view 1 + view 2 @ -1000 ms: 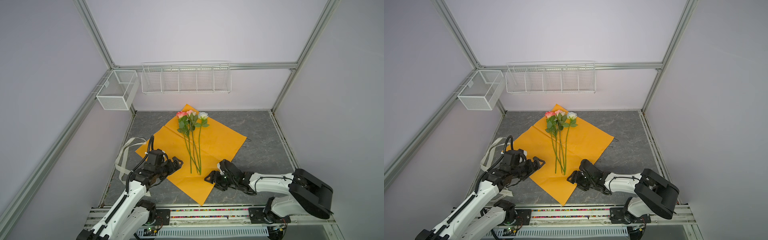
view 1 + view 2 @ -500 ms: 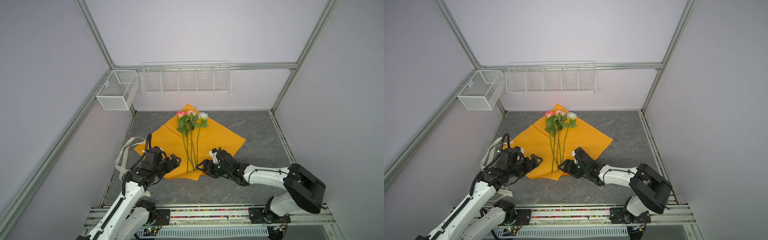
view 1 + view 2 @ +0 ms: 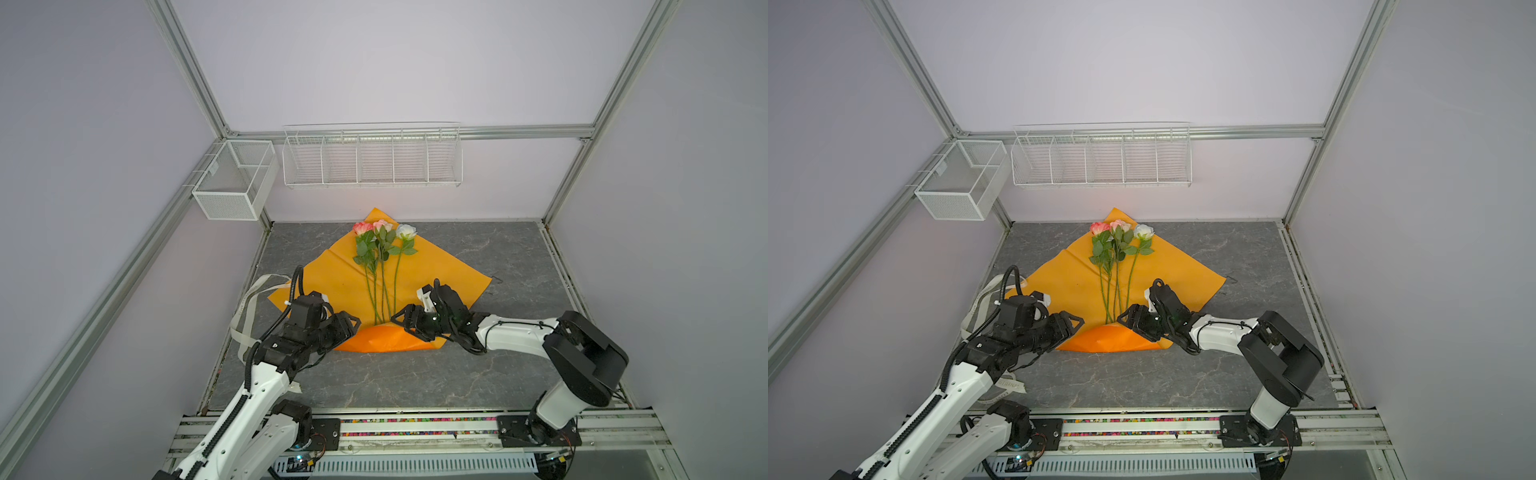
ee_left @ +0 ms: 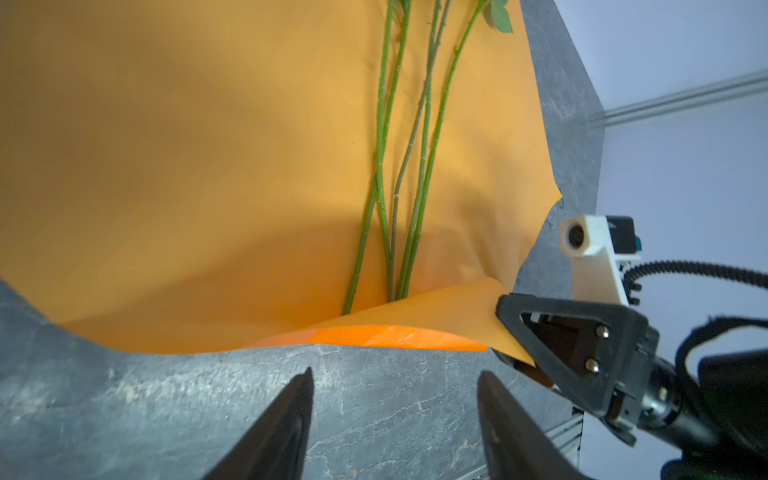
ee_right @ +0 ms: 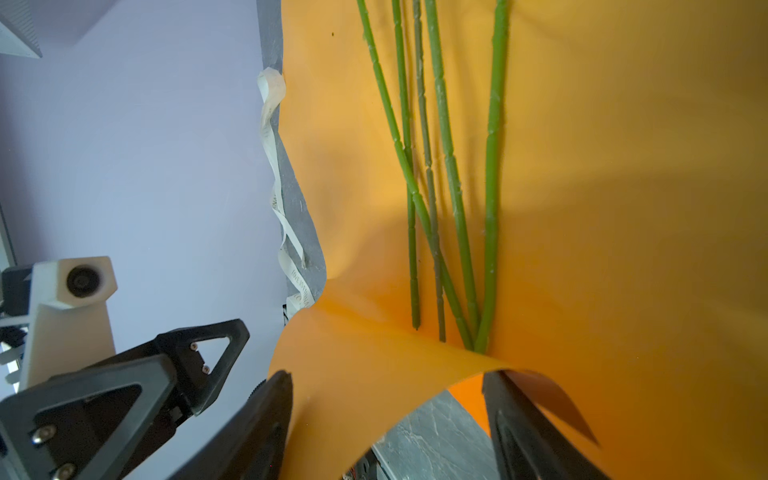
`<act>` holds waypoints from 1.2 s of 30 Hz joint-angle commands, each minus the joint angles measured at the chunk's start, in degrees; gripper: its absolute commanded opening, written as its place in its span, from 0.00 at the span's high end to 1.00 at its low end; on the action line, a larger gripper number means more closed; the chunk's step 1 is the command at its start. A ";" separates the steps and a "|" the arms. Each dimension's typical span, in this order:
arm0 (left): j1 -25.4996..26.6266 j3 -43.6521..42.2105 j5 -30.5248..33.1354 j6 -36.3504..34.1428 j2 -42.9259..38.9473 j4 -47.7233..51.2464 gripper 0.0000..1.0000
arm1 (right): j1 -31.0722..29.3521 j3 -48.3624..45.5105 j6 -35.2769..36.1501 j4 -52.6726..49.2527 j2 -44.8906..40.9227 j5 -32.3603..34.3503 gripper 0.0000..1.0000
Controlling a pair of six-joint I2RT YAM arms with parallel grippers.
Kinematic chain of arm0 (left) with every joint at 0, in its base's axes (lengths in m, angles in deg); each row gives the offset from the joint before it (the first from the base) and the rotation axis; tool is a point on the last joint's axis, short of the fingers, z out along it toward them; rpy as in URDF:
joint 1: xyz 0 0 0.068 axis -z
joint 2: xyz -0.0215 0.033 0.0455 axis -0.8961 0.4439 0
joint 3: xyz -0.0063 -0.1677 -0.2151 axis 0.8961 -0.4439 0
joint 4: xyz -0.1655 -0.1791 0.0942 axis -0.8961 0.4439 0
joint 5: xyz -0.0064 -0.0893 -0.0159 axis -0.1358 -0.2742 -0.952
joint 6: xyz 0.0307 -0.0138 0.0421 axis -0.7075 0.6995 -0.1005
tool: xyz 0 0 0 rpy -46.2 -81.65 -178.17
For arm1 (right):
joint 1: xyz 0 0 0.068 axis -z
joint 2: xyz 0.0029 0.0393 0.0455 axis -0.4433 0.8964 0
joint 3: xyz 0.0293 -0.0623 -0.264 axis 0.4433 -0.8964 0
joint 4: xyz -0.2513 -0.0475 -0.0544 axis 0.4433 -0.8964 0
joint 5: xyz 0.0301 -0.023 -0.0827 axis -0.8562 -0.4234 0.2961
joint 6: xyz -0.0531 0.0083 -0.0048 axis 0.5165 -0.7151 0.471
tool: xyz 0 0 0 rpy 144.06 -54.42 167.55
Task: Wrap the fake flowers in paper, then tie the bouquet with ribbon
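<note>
Fake flowers [image 3: 380, 266]: three blooms, long axis near-far, heads far, on one orange paper [image 3: 440, 270]. Left gripper [image 4: 395, 376] parted, empty; right gripper [image 5: 386, 376] wide, paper flap between.

Under me: grey marbled tabletop [image 3: 415, 374], veined white. Directly on it I note an orange paper sheet [image 3: 332, 282], spread as a diamond, its corner nearest my base folded up. A cream ribbon [image 3: 249, 299] lies looped just beside the paper's left corner.
</note>
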 commanded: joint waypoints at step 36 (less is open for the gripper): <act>5.50 -4.23 4.62 0.90 22.69 -16.89 0.57 | -8.13 14.37 24.37 -37.42 -1.71 6.97 0.67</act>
